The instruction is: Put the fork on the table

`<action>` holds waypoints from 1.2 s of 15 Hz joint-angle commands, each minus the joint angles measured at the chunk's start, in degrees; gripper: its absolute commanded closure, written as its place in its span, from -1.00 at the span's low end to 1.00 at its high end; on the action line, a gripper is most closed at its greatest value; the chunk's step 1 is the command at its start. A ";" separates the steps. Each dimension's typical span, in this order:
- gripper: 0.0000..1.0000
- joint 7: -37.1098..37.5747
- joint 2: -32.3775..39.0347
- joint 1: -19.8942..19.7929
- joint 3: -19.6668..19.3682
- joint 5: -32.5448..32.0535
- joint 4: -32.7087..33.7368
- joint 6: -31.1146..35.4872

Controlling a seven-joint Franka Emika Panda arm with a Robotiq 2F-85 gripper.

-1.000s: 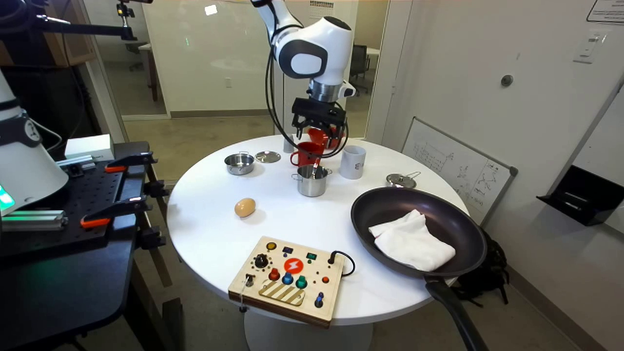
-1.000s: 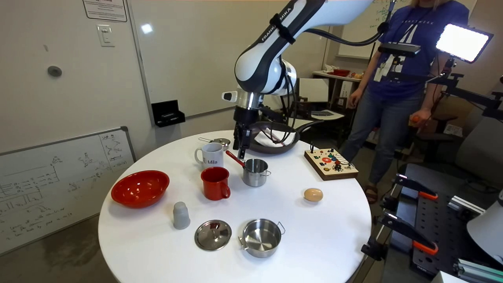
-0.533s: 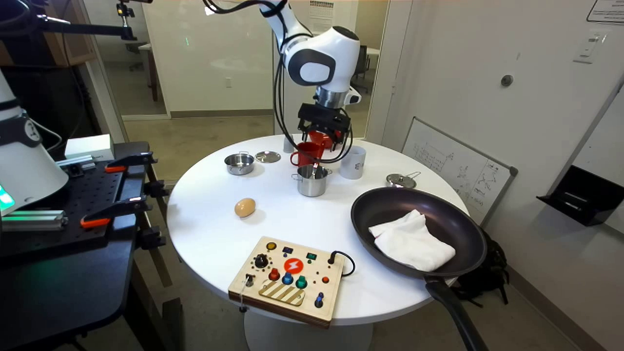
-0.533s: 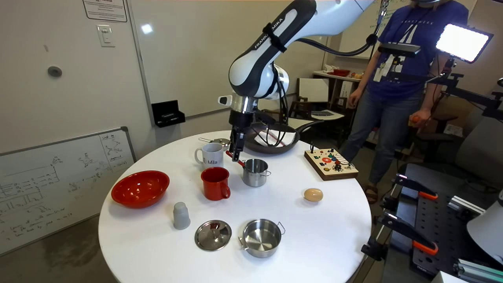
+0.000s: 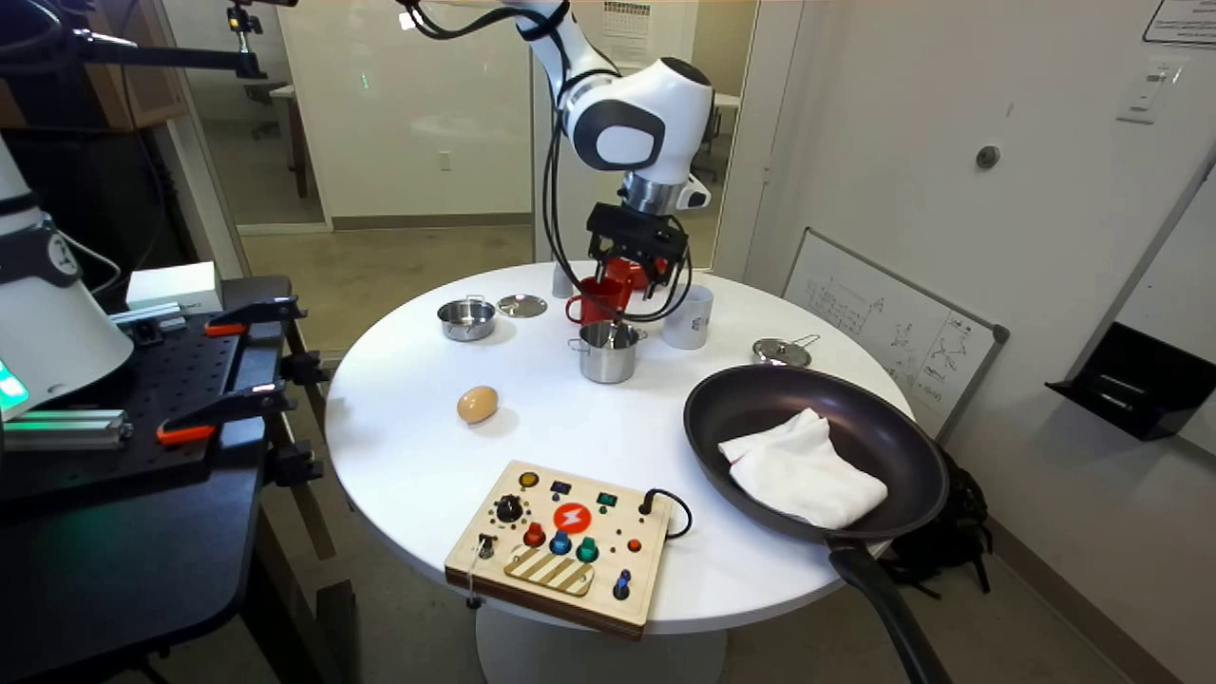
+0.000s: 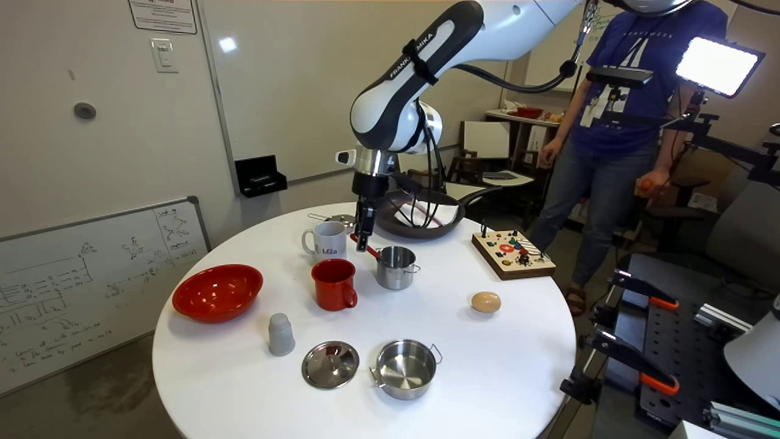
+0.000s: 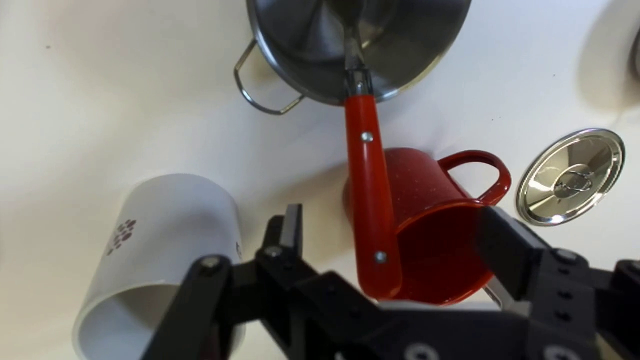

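Observation:
The fork (image 7: 371,190) has a red handle with rivets and a greyish metal stem. It leans in the small steel pot (image 6: 395,277), its handle sticking out over the rim; its head is in shadow inside the pot. The pot stands on the round white table (image 6: 487,366), also seen in an exterior view (image 5: 399,380). My gripper (image 7: 397,230) is open, with the handle's end between its two fingers and a gap on each side. In an exterior view the gripper (image 6: 364,244) points down at the handle, beside the pot.
A red mug (image 6: 334,286) and a white mug (image 6: 329,239) stand close to the gripper. A red bowl (image 6: 217,294), a lid (image 6: 330,364), a shallow steel pan (image 6: 406,371), an egg (image 6: 485,302), a button box (image 5: 570,532) and a black frying pan (image 5: 760,389) are also on the table.
My gripper has moved down to the fork handle, going left in one exterior view and right in the other. It has begun to close. The fork and the pot have not moved.

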 commanded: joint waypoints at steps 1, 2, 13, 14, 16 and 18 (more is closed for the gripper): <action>-0.21 2.40 1.91 0.89 -0.58 -1.85 3.72 -2.92; 0.02 2.50 2.07 0.96 -0.61 -1.90 4.02 -3.24; 0.81 5.68 0.99 1.77 -1.39 -2.87 3.37 -5.54; 0.81 6.27 0.60 1.95 -1.51 -3.01 3.01 -5.31; 0.82 7.19 -0.30 2.31 -1.76 -3.57 2.16 -4.65; 0.82 8.13 -1.54 2.71 -2.01 -4.34 1.03 -3.71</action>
